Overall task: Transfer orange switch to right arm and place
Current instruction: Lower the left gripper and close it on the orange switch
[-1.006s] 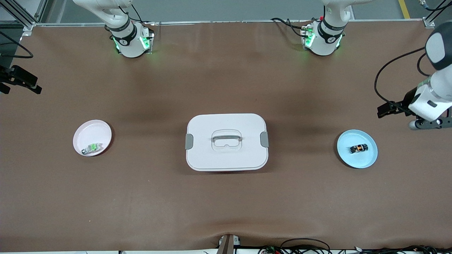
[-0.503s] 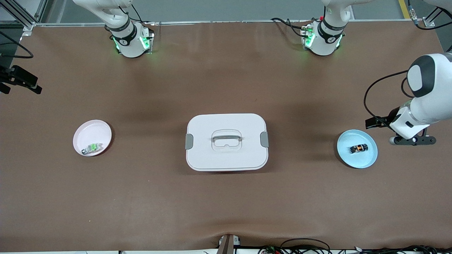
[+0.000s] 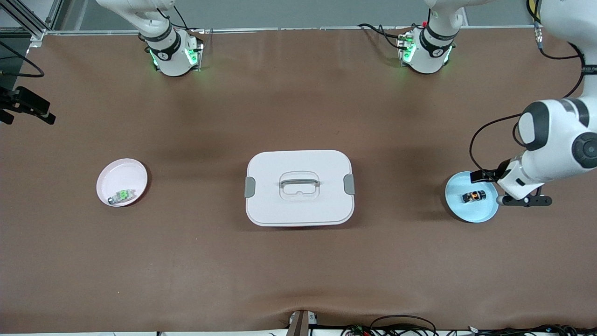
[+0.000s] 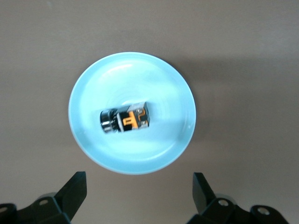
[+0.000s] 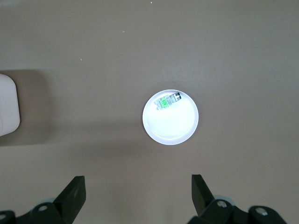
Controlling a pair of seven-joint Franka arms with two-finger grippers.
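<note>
The orange switch (image 3: pixel 474 196) is a tiny black block with an orange centre. It lies in a light blue plate (image 3: pixel 459 207) toward the left arm's end of the table. In the left wrist view the switch (image 4: pixel 126 119) lies loose in the middle of the plate (image 4: pixel 154 74). My left gripper (image 3: pixel 522 201) hangs over the table just beside the plate's rim, open and empty (image 4: pixel 140 179). My right gripper (image 5: pixel 138 182) shows in its wrist view and at the left edge of the front view. It is open and empty, high over bare table beside the pink plate.
A white lidded box (image 3: pixel 298 210) with a handle stands mid-table; it also shows in the right wrist view (image 5: pixel 7 107). A pink plate (image 3: pixel 119 175) toward the right arm's end holds a pale switch with a green centre (image 3: pixel 121 196). The right wrist view shows that plate (image 5: pixel 170 128) and switch (image 5: pixel 168 100).
My left arm has come down almost straight beside the blue plate; its gripper is now lower, still just beside the plate's rim. Nothing else moved.
</note>
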